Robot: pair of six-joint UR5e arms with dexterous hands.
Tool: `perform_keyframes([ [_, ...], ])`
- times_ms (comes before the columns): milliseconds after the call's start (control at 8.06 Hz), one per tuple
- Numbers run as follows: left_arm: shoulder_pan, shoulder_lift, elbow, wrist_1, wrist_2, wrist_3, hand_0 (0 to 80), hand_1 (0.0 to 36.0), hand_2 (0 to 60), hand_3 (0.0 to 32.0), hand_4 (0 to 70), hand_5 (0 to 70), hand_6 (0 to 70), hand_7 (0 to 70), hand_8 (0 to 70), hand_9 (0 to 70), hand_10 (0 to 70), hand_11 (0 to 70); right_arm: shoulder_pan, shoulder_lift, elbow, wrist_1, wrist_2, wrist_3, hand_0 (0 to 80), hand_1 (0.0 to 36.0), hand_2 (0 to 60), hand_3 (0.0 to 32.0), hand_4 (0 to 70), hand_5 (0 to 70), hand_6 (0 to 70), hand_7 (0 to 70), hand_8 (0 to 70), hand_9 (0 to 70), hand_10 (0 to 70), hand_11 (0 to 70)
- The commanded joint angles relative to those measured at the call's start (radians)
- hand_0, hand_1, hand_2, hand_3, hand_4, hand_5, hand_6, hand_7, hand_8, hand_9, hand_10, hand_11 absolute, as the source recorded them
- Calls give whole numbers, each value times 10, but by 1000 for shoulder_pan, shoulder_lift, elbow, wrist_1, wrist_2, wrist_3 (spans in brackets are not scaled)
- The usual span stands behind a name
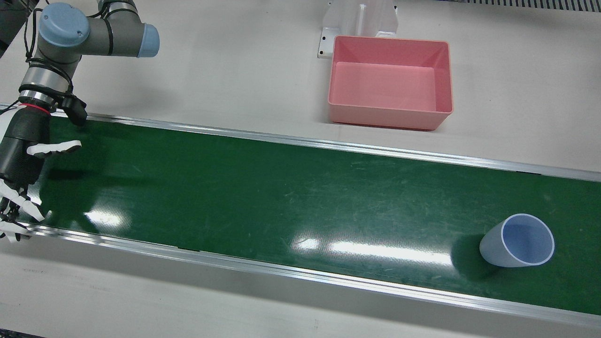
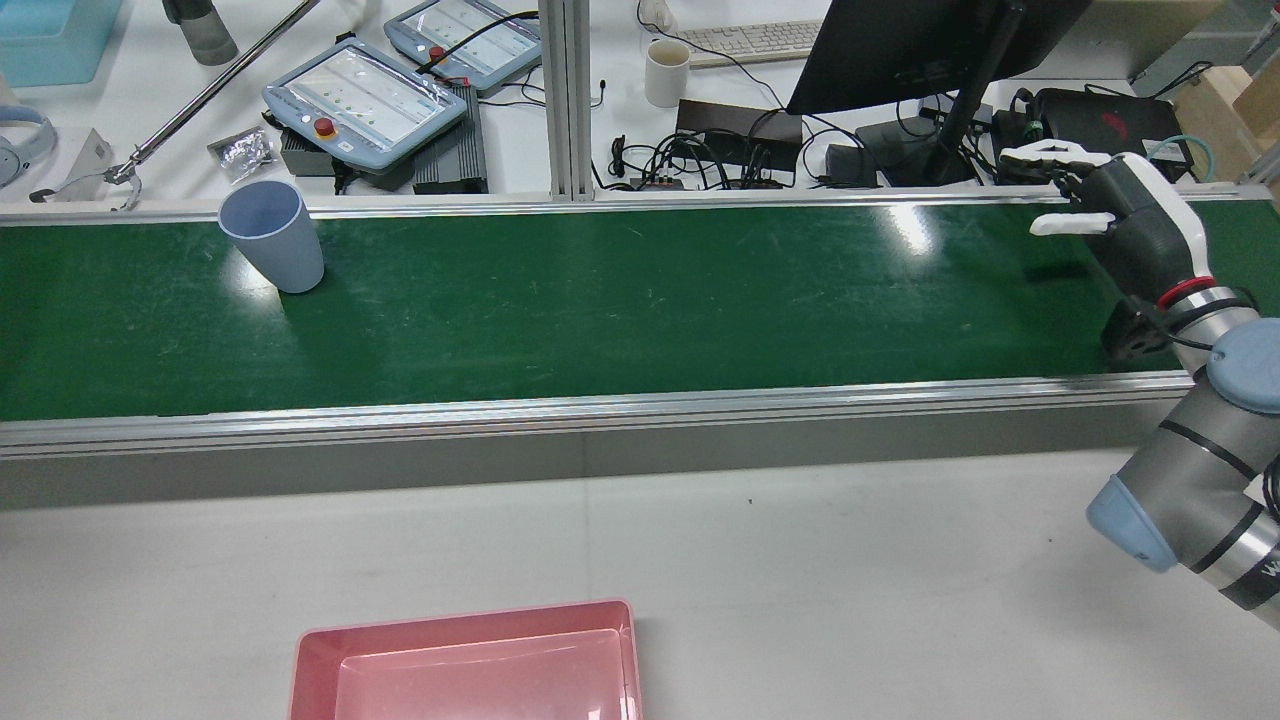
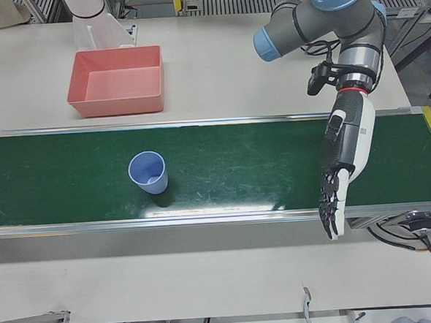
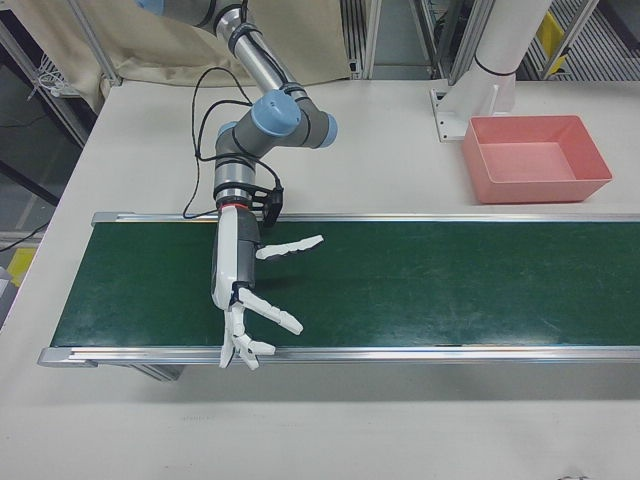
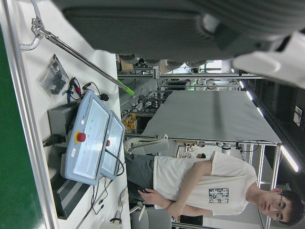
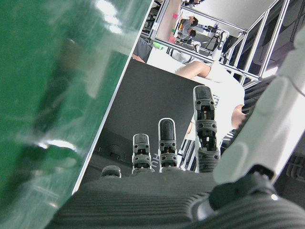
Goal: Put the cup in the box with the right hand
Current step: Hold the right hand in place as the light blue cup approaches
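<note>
A pale blue cup point(image 1: 516, 240) stands upright, mouth up, on the green conveyor belt point(image 1: 263, 197), near its operator-side rail. The rear view has the cup point(image 2: 272, 235) at the belt's far left, and the left-front view has the cup point(image 3: 149, 173) left of centre. The empty pink box point(image 1: 389, 82) sits on the white table on the robot's side of the belt. My right hand point(image 1: 23, 159) hovers open over the opposite end of the belt, fingers spread, far from the cup; the right-front view shows it point(image 4: 245, 290) too. My left hand point(image 3: 343, 161) hangs open over the belt beyond the cup.
A white bracket point(image 1: 359, 19) stands just behind the box. Aluminium rails point(image 1: 300, 277) run along both sides of the belt. Past the far rail lie teach pendants point(image 2: 365, 100), a mug point(image 2: 667, 72), cables and a monitor point(image 2: 900, 50). A person point(image 5: 200, 186) stands there.
</note>
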Motion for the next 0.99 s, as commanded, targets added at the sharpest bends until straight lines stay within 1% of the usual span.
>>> perform_keyframes([
  [0, 0, 0, 0, 0, 0, 0, 0, 0, 0, 0, 0, 0, 0, 0, 0, 0, 0, 0, 1, 0, 1, -1, -1, -3, 474, 67, 35, 64, 312, 31, 71, 408, 82, 183, 0, 0],
  [124, 0, 0, 0, 0, 0, 0, 0, 0, 0, 0, 0, 0, 0, 0, 0, 0, 0, 0, 1, 0, 1, -3, -1, -4, 478, 74, 42, 64, 309, 32, 72, 407, 83, 184, 0, 0],
  [372, 0, 0, 0, 0, 0, 0, 0, 0, 0, 0, 0, 0, 0, 0, 0, 0, 0, 0, 1, 3, 3, -3, -1, -5, 475, 64, 32, 56, 333, 29, 72, 416, 82, 186, 0, 0],
  [745, 0, 0, 0, 0, 0, 0, 0, 0, 0, 0, 0, 0, 0, 0, 0, 0, 0, 0, -5, 6, 7, -3, -1, -8, 473, 62, 31, 62, 327, 28, 72, 417, 81, 186, 0, 0],
  [869, 0, 0, 0, 0, 0, 0, 0, 0, 0, 0, 0, 0, 0, 0, 0, 0, 0, 0, -9, 5, 30, -3, -1, -27, 472, 61, 30, 64, 331, 27, 72, 417, 80, 185, 0, 0],
])
